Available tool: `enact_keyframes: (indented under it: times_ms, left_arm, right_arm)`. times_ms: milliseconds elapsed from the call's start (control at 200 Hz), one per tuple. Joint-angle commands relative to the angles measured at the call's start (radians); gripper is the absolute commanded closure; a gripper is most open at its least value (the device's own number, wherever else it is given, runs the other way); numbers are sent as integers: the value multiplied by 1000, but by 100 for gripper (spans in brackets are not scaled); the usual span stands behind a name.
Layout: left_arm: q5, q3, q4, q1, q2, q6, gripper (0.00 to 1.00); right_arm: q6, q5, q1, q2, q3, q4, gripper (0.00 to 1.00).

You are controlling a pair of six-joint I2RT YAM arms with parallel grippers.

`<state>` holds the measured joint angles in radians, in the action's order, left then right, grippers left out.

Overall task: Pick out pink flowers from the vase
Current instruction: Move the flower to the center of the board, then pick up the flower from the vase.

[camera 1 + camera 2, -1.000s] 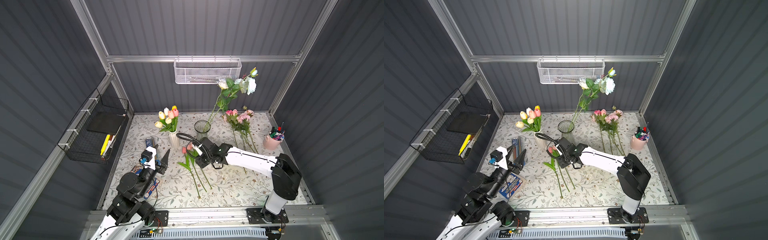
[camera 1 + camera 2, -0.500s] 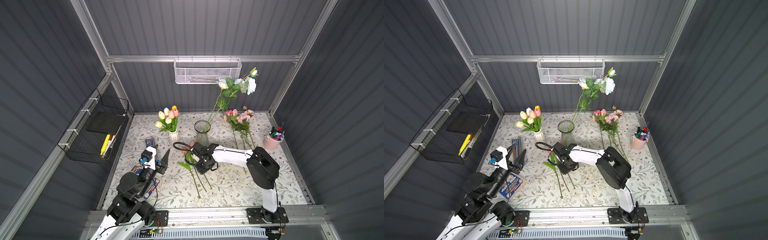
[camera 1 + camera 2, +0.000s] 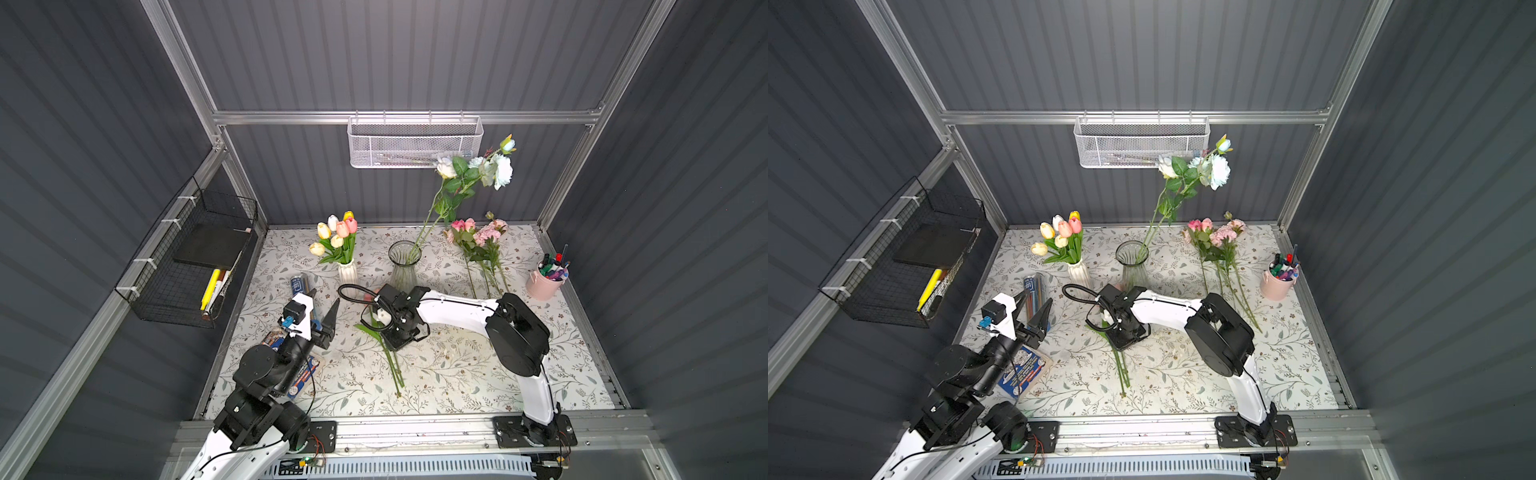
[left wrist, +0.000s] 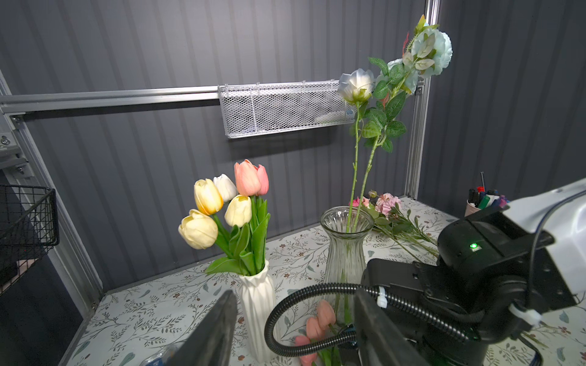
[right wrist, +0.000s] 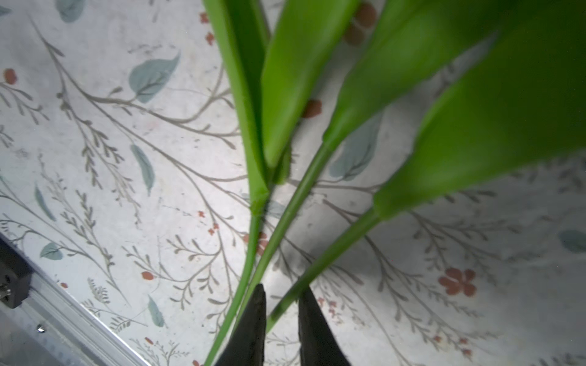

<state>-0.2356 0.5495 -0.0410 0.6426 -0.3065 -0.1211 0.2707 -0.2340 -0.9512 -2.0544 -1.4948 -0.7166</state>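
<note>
Right wrist view: right gripper (image 5: pixel 283 288) fingers narrow, straddling 1 stem (image 5: pixel 333 258) of 3 tulips (image 4: pixel 314 328) lying mid-table. Roses (image 3: pixel 478 237) lie far right. Left to pick: 2 pink tulips (image 3: pixel 347 227) in white vase (image 3: pixel 347 274), far left. Left gripper (image 3: pixel 323 301) wide, empty.

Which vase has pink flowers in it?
The white ribbed ceramic vase: two coral-pink tulips stand among yellow ones. The clear glass vase holds only white and pale blue roses.

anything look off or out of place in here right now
The tall white and blue roses lean steeply out of the glass vase, blooms hanging well past its rim. Pink tulips lie flat on the table near its base.
</note>
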Motion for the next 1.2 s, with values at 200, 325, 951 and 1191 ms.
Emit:
enact_keyframes:
  times_ms: [200, 325, 951, 1191]
  left_arm:
    - [15, -4, 17, 5, 8, -12, 40]
    - [19, -5, 17, 5, 7, -14, 40]
    - [-77, 7, -42, 8, 72, 59, 40]
    - [-57, -6, -12, 9, 37, 39, 39]
  right_arm:
    - [71, -111, -67, -32, -66, 2, 77]
    - [81, -122, -73, -46, -82, 0, 77]
    - [-105, 200, 54, 456, 73, 537, 70]
    - [-114, -60, 185, 279, 13, 920, 71]
